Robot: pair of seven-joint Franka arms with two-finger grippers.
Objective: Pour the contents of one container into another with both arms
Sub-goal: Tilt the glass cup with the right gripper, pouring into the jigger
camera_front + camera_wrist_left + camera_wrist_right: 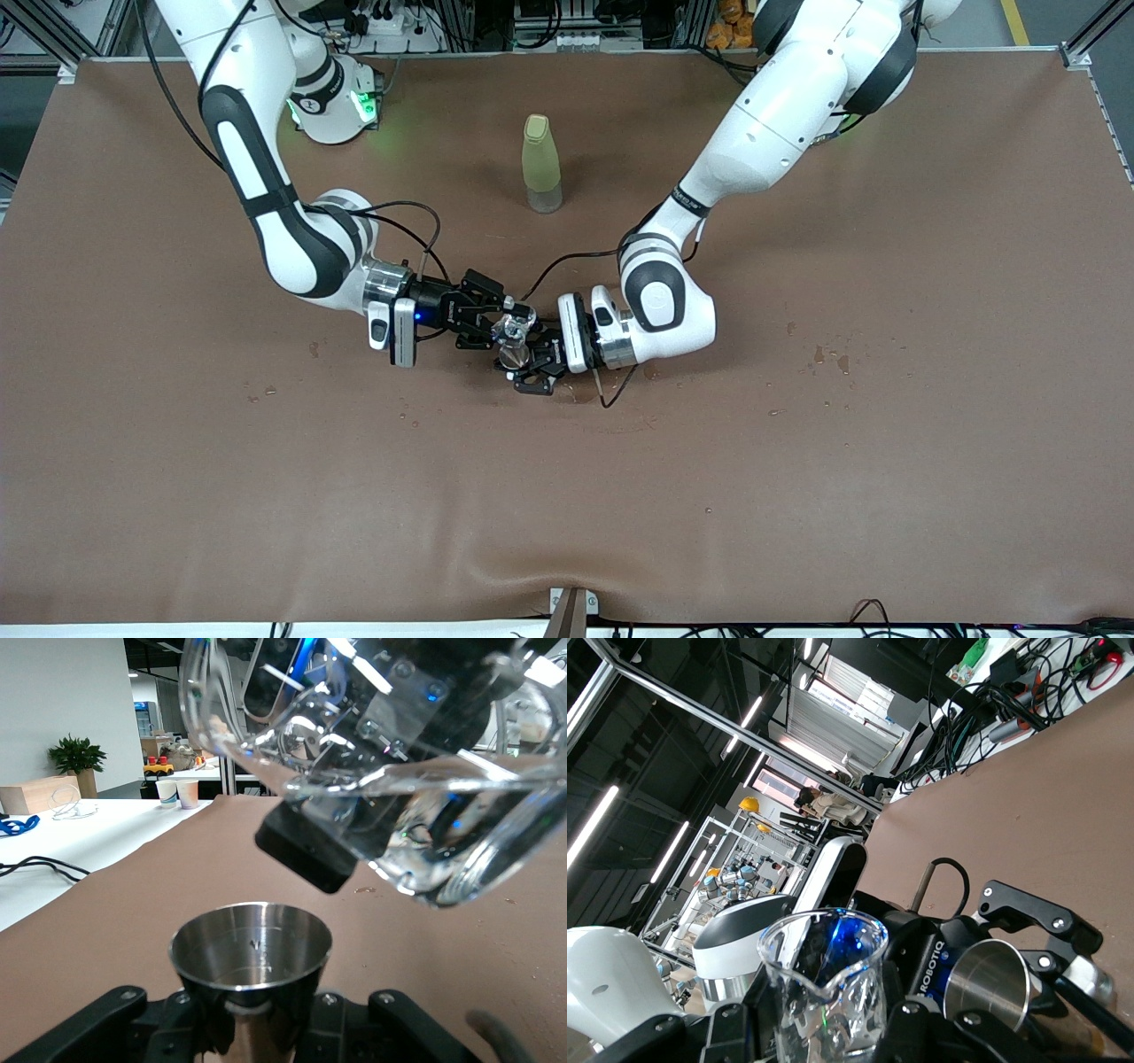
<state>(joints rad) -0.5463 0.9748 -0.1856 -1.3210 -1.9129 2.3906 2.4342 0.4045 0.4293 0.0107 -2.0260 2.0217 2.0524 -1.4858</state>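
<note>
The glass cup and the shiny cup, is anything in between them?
No. In the left wrist view, the tipped glass cup hangs just above the silver cup, with only air between.

front: high, across the table [797, 496], facing both bases | left wrist: very close, looking along the tabletop over silver cup [251, 950] | right wrist: close, tilted (room skewed) | shared: silver cup, glass cup [826, 988]

White lettering "ROBOTIQ" runs along the black body of the left end effector [1021, 979], seen in the right wrist view; no other text is legible.
</note>
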